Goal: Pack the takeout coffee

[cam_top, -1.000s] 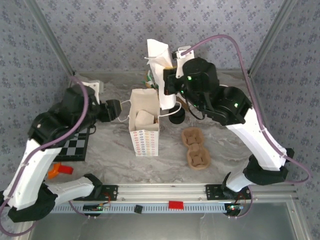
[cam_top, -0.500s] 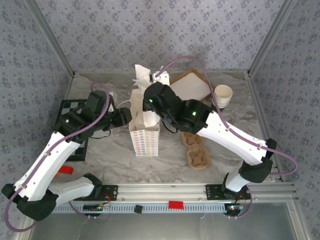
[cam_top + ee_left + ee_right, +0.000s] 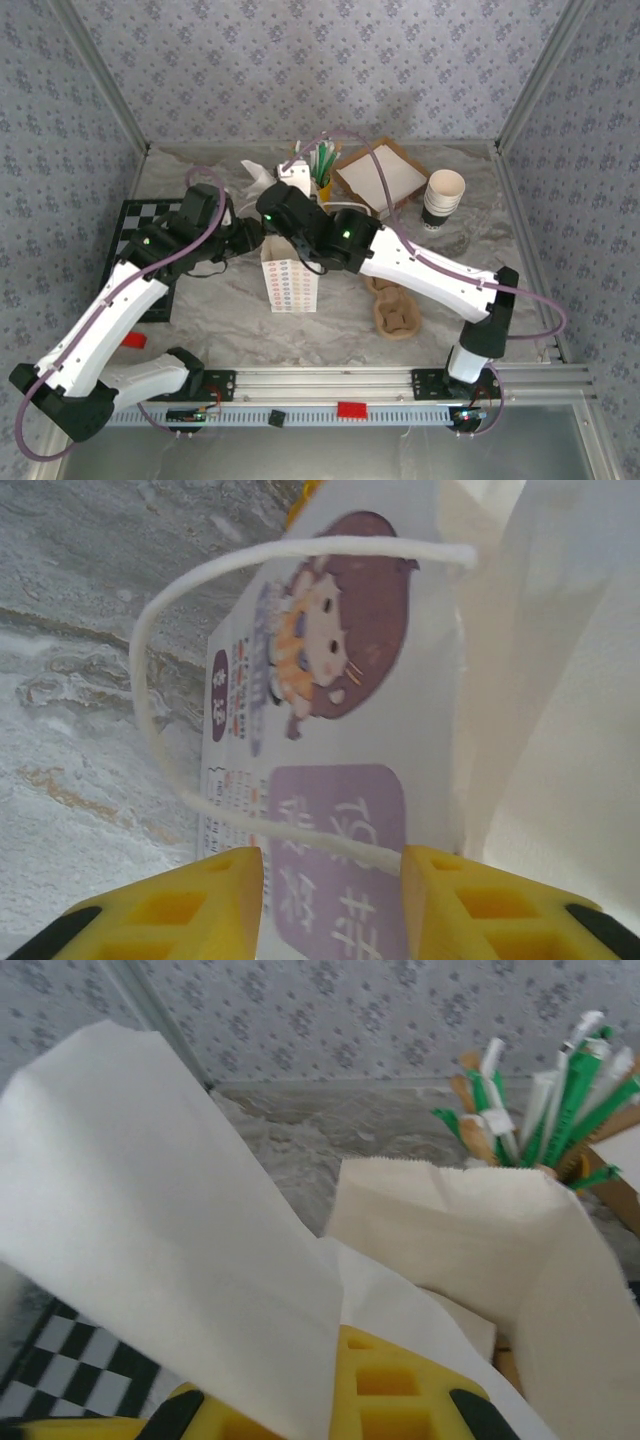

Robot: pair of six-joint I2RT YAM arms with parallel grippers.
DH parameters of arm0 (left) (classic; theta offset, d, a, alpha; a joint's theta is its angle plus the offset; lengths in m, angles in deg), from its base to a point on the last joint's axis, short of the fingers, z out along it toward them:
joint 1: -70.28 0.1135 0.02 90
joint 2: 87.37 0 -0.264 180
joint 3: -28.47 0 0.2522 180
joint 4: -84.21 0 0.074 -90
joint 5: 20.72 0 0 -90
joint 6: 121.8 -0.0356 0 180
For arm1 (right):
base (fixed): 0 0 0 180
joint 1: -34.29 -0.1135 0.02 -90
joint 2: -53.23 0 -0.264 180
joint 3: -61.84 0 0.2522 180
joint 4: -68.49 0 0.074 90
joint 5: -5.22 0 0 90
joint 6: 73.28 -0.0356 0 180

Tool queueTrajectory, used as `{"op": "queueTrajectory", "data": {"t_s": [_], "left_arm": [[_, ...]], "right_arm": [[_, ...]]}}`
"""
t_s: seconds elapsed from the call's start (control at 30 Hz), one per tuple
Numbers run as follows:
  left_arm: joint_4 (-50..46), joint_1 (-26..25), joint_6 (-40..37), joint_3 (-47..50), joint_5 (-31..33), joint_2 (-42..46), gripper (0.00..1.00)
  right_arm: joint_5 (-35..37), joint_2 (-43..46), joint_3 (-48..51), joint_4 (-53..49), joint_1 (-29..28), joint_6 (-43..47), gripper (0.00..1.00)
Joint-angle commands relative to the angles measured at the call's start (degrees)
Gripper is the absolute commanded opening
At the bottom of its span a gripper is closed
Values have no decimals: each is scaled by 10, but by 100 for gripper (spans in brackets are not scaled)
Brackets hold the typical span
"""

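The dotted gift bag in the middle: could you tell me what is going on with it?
The right gripper holds a white paper pouch in its jaws over the open dotted gift bag, apparently to drop it in. The left gripper sits at the bag's string handle, jaws apart around it. The paper cups and cardboard carrier stand unpacked.

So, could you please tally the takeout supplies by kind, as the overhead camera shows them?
paper bags: 2 (dotted handle bag, plain white bag)
pulp cup carrier: 1
paper cup stack: 1
straw holder: 1
cardboard box: 1
Total: 6
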Motion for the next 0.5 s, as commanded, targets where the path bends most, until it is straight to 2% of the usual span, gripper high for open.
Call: {"op": "queueTrajectory", "data": {"t_s": [0.0,0.23,0.33,0.47], "left_arm": [[20,3,9,0,-10,-6,38],[22,6,9,3,-11,-5,28],[18,9,8,1,-6,-4,27],[20,10,8,4,-9,-5,27]], "right_arm": [[2,3,-44,-20,-3,-5,0],[38,21,-27,18,0,-3,0],[40,33,20,-4,8,-28,0],[49,63,104,52,16,-43,0]]}}
